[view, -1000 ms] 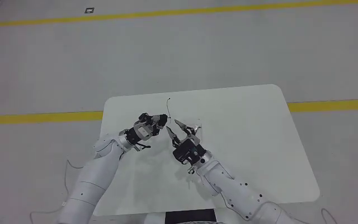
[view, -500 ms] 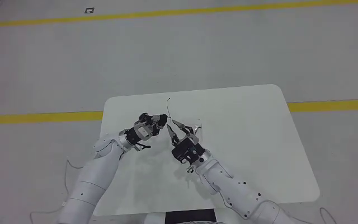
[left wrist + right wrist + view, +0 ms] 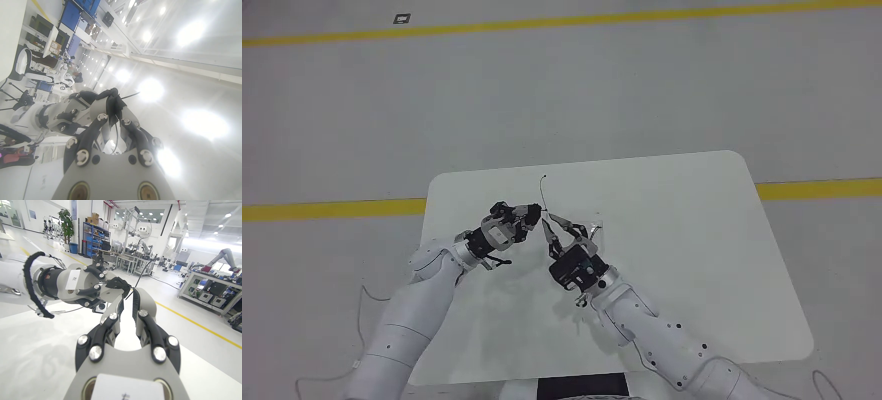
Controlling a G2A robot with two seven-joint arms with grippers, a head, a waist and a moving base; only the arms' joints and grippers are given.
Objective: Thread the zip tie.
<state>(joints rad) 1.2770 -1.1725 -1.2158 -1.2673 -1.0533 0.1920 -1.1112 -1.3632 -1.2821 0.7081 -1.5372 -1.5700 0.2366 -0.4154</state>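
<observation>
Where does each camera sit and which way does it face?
Top view: above the arms, looking down at the table; both arms show.
Left wrist view: on the left arm, facing the ceiling; left gripper pinching the zip tie.
Right wrist view: on the right arm, facing across the room; right gripper open around the zip tie.
Shared: both wrist views show the left gripper and zip tie.

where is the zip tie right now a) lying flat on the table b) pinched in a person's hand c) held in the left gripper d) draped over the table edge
c: the left gripper is shut on the zip tie, with the open right gripper close beside it.
</observation>
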